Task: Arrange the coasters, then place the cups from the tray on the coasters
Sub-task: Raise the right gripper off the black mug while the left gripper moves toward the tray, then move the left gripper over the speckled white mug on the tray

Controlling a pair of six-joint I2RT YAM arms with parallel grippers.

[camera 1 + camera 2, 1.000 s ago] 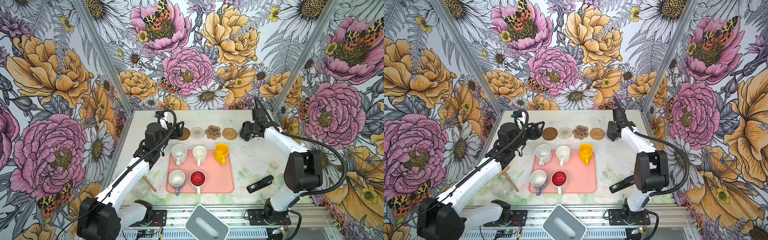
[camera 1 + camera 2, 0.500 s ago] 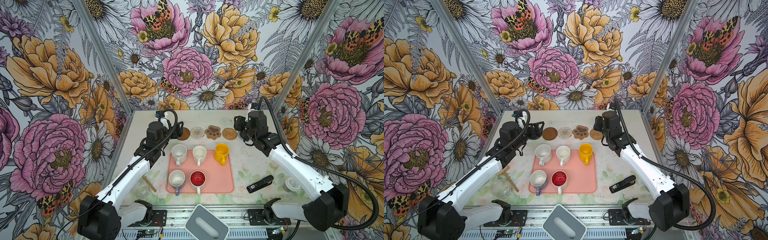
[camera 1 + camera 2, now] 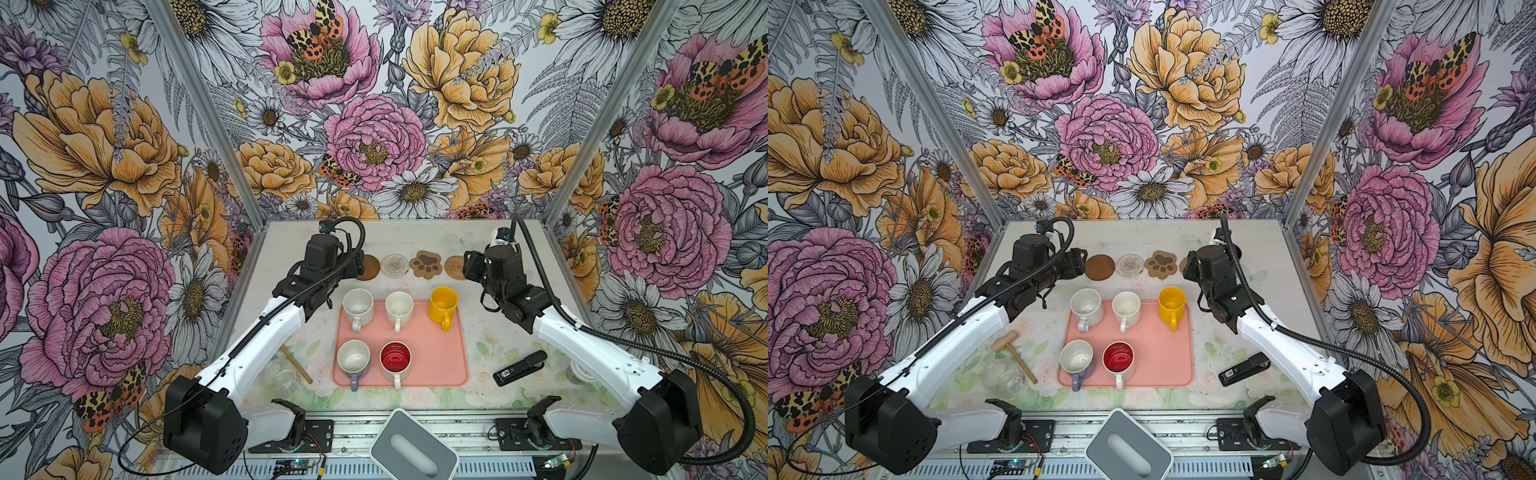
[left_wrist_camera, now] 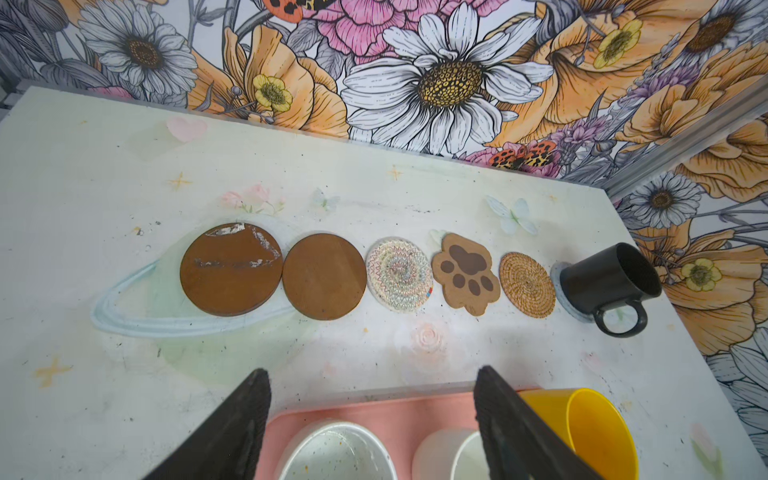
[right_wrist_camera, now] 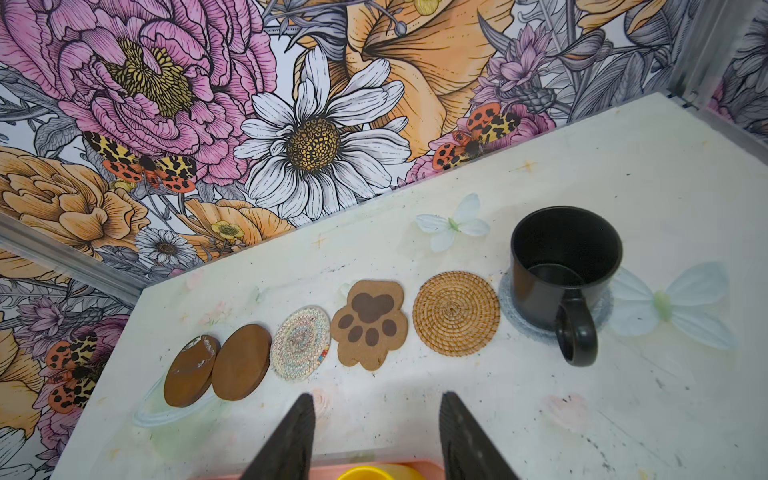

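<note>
Cup [image 5: 561,266] beyond right gripper [image 5: 377,397], apart

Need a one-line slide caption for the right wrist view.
Black mug on the grey-blue coaster, five coasters beside it bare, right gripper open and empty.

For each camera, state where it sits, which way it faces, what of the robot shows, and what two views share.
Both top views: high at the front, looking down; both arms and the tray show.
Left wrist: above the tray, facing the coasters; left gripper open.
Right wrist: likewise; right gripper open.
Shared by wrists: black cup.
</note>
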